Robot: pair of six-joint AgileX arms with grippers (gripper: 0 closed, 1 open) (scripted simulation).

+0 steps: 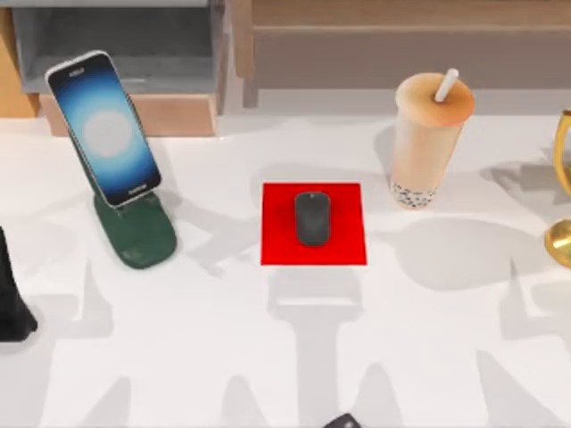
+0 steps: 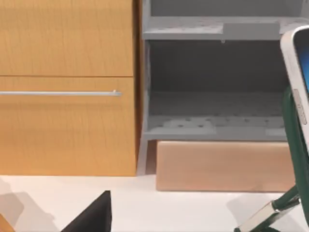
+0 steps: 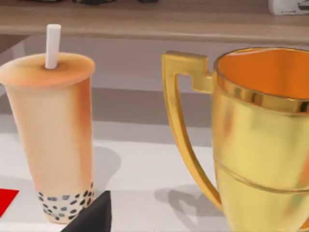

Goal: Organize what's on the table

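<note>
The white counter (image 1: 268, 357) carries, left to right: a phone (image 1: 103, 125) tilted on a green stand (image 1: 136, 232), a mouse (image 1: 312, 218) lying lengthwise on a red mat (image 1: 277, 245), a bubble tea cup (image 1: 428, 134), and a gold trophy (image 1: 562, 178). Aperture of either end effector cannot be determined. No legible labels.

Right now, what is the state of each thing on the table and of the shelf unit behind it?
phone: propped tilted on its stand, screen lit
green stand: on the table, holding the phone
mouse: lying flat on the red mat
red mat: flat on the table
bubble tea: upright, lid on, straw in
gold trophy: upright, cup empty
shelf unit drawer: closed
</note>
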